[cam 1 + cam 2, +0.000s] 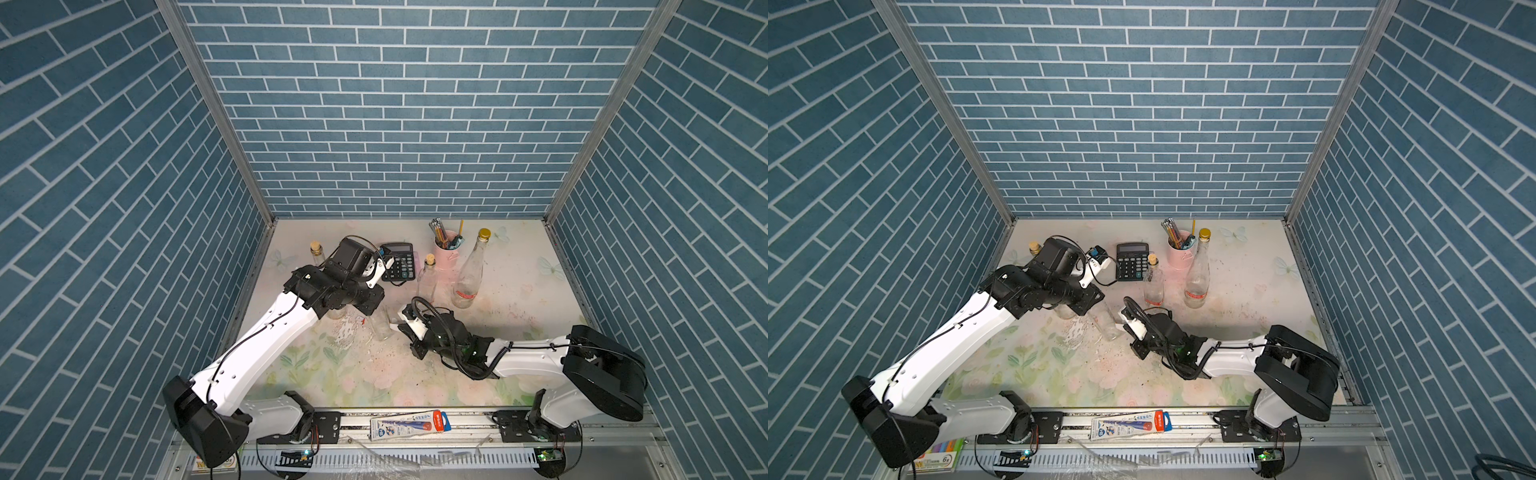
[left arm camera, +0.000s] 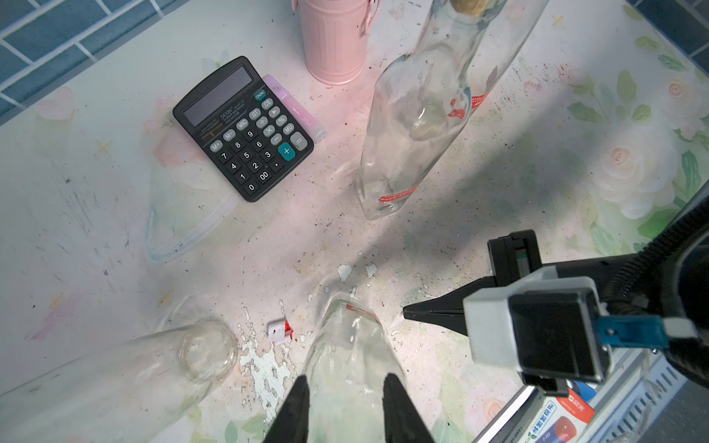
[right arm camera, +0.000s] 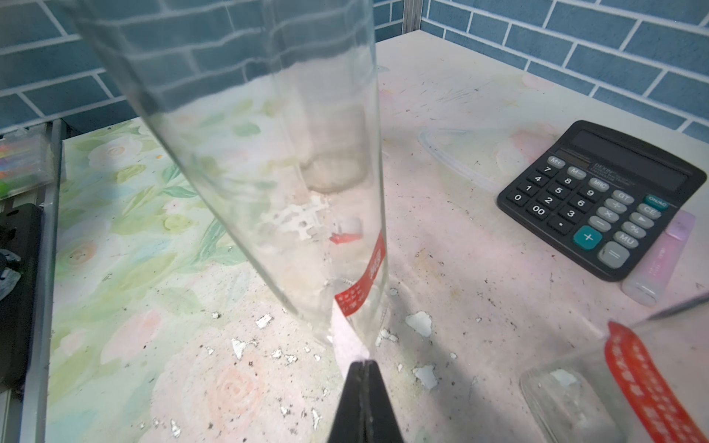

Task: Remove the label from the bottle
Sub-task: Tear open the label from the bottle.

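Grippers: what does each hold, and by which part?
The left gripper clamps the clear glass bottle by its neck; the right gripper pinches the peeled white end of the red label near the bottle's base.

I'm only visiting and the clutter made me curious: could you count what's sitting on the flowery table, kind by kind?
Glass bottles: 4
Calculator: 1
Pink pencil cup: 1
Pale pink tube: 1
Torn label scrap: 1
Total: 8

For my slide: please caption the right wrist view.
Right gripper, jaws shut, pinches the partly peeled red paper label of the clear glass bottle.
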Available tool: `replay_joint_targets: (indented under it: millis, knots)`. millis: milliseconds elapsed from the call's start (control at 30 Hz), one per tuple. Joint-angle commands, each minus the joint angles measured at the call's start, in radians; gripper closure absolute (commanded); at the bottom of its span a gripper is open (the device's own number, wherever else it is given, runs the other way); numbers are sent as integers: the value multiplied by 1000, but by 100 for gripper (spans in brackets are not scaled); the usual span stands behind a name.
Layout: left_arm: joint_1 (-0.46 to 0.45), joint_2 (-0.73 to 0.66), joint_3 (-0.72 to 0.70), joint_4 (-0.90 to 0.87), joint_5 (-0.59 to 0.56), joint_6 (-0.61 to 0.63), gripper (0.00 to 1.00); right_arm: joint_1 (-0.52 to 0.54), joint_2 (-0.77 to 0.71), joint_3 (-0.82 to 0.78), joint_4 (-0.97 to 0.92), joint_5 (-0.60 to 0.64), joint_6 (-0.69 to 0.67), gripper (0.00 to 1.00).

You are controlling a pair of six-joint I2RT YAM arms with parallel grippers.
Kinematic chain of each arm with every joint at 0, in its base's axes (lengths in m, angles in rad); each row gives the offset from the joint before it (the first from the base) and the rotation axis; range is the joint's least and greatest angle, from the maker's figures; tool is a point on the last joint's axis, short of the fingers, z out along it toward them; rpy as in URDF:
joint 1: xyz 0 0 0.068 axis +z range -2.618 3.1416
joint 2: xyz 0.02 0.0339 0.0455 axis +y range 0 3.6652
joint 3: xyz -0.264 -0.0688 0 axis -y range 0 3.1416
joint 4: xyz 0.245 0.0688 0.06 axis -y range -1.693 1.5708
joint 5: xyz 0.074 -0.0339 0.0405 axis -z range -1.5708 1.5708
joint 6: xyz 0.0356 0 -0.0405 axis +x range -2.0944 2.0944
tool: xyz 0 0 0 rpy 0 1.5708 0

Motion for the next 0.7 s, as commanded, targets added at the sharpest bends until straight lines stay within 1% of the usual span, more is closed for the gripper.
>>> replay_joint_targets:
  millis: [0, 267, 533, 633, 667]
  knots:
    - [-5, -9, -8, 57, -15, -4, 100, 4, 17, -17, 49, 7, 26, 100]
    - [-10, 40, -2, 51, -12, -9, 100, 4, 53, -27, 89, 1, 36, 100]
    - [-13, 48, 1, 55, -23, -7, 100, 4, 84, -31, 108, 1, 40, 100]
    - [-13, 54, 5, 53, -19, -8, 91, 4, 88, -31, 113, -1, 38, 100]
    - [-13, 53, 7, 54, -18, -11, 86, 5, 89, -30, 113, -1, 38, 100]
